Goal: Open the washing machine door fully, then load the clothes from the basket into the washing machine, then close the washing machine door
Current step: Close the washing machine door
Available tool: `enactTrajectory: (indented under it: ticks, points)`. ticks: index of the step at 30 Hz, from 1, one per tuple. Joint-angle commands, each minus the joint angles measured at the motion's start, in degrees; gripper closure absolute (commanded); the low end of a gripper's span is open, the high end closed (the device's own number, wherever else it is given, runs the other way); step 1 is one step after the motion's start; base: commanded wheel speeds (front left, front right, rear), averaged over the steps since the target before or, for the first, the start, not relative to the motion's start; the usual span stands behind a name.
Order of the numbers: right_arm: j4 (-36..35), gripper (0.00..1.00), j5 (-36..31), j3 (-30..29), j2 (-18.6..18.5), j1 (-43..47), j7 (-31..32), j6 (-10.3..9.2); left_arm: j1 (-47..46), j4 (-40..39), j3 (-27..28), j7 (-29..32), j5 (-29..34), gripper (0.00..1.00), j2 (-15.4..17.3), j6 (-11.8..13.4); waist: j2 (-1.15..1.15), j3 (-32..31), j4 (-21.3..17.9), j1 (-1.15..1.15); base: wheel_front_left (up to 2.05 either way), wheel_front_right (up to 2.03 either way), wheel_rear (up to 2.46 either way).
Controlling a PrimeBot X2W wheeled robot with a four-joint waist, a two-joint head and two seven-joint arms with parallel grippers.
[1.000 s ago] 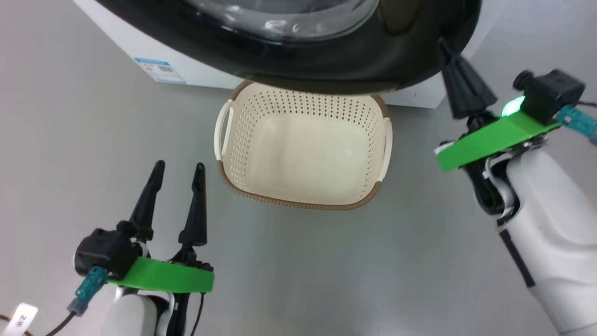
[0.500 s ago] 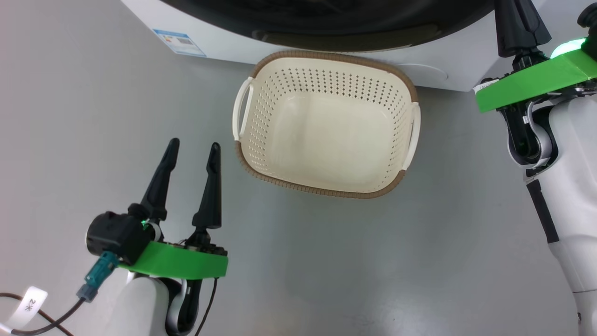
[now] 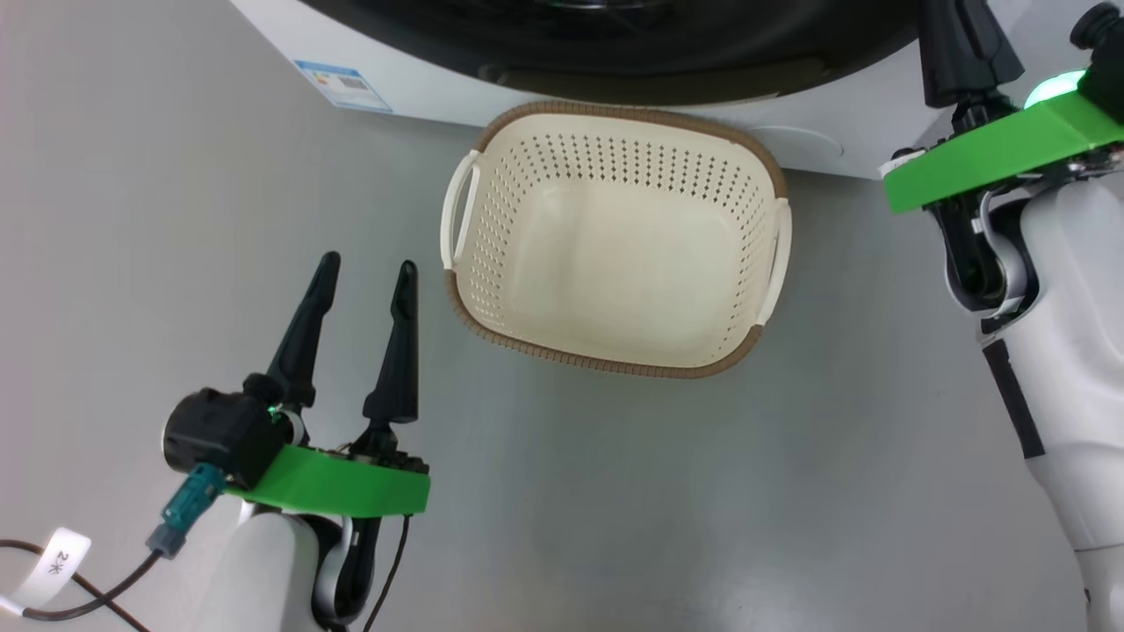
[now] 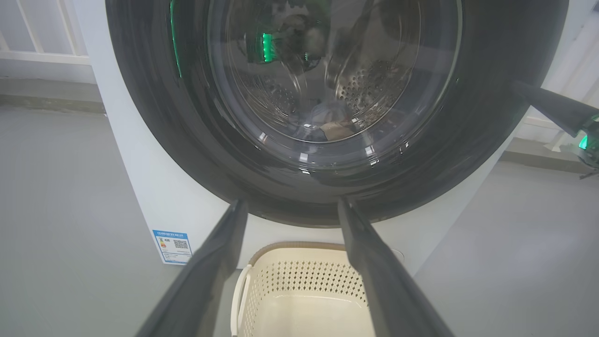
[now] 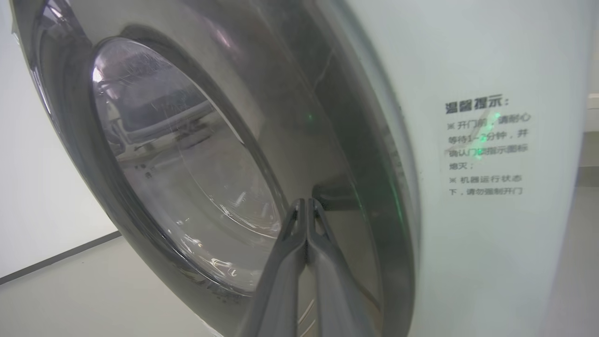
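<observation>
The washing machine (image 3: 421,79) stands ahead with its door (image 4: 140,117) lying against its front. Through the glass, pale blue and cream clothes (image 4: 330,125) rest low in the steel drum. The cream basket (image 3: 615,364) sits on the floor just below the door, with nothing in it. My left gripper (image 3: 367,263) hovers open left of the basket, pointing at the door (image 4: 290,206). My right gripper (image 5: 305,202) is shut, tips touching the door's black ring beside a recess at its right edge. Its fingers (image 3: 961,44) run off the top of the head view.
A blue label sticker (image 3: 344,85) marks the machine's lower left corner, and a printed notice (image 5: 486,145) is on its white front. Bare grey floor surrounds the basket on the left, right and near sides. A tagged cable (image 3: 53,570) trails from my left wrist.
The door, which overhung the basket a second ago, now lies back against the machine, and my right gripper followed it. The head camera shifted. My left gripper stayed open.
</observation>
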Motion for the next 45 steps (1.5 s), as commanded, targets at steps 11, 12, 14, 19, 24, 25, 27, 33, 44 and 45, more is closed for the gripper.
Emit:
enactTrajectory:
  ticks: [11,12,14,19,24,25,27,33,44,45]
  points:
    - [-2.1,0.10,1.1,2.7,2.0,9.9,-0.3,-0.42,3.5,1.9,3.7,-0.3,-0.2,0.00,3.2,0.0,0.00,-6.6,-3.4,0.00,0.00,0.00,0.00]
    - [-2.2,0.00,1.1,2.5,2.2,10.8,-0.3,-0.42,4.0,2.2,4.0,-0.3,-0.3,0.00,3.5,0.0,0.00,-7.2,-3.8,0.00,0.00,0.00,0.00]
    - [-2.6,0.00,1.1,2.4,2.5,12.7,-0.3,-0.42,4.8,2.8,4.5,-0.3,-0.5,0.00,4.0,0.0,0.00,-8.4,-4.6,0.00,0.00,0.00,0.00]
    - [-3.3,0.00,0.6,2.2,2.9,17.6,-0.3,-0.42,7.1,4.0,5.8,-0.3,-0.4,0.00,5.2,0.0,0.00,-11.6,-6.8,0.00,0.00,0.00,0.00]
    - [-3.9,0.00,0.1,1.0,3.4,22.1,-0.3,-0.42,9.1,4.3,7.0,-0.3,0.3,0.00,6.3,0.0,0.00,-14.3,-9.2,0.00,0.00,0.00,0.00]
    - [-4.1,0.00,0.0,0.8,3.5,22.9,-0.3,-0.42,9.4,4.3,7.3,-0.3,0.4,0.00,6.5,0.0,0.00,-14.7,-9.6,0.00,0.00,0.00,0.00]
    - [-4.4,0.00,-0.2,0.5,3.6,24.3,-0.3,-0.42,9.9,4.2,7.8,-0.3,0.7,0.00,6.8,0.0,0.00,-15.5,-10.6,0.00,0.00,0.00,0.00]
    - [-5.0,0.00,-0.8,-0.7,3.5,27.7,-0.3,-0.42,11.3,4.1,9.1,-0.3,1.1,0.00,7.4,0.0,0.00,-17.0,-13.3,0.00,0.00,0.00,0.00]
    - [-5.5,0.00,-1.0,-3.3,3.8,32.2,-0.3,-0.42,13.2,4.8,12.3,-0.3,1.7,0.00,8.0,0.0,0.00,-19.3,-17.1,0.00,0.00,0.00,0.00]
    - [-5.6,0.00,-1.0,-3.5,3.8,32.6,-0.3,-0.42,13.3,4.8,12.5,-0.3,1.8,0.00,8.0,0.0,0.00,-19.4,-17.4,0.00,0.00,0.00,0.00]
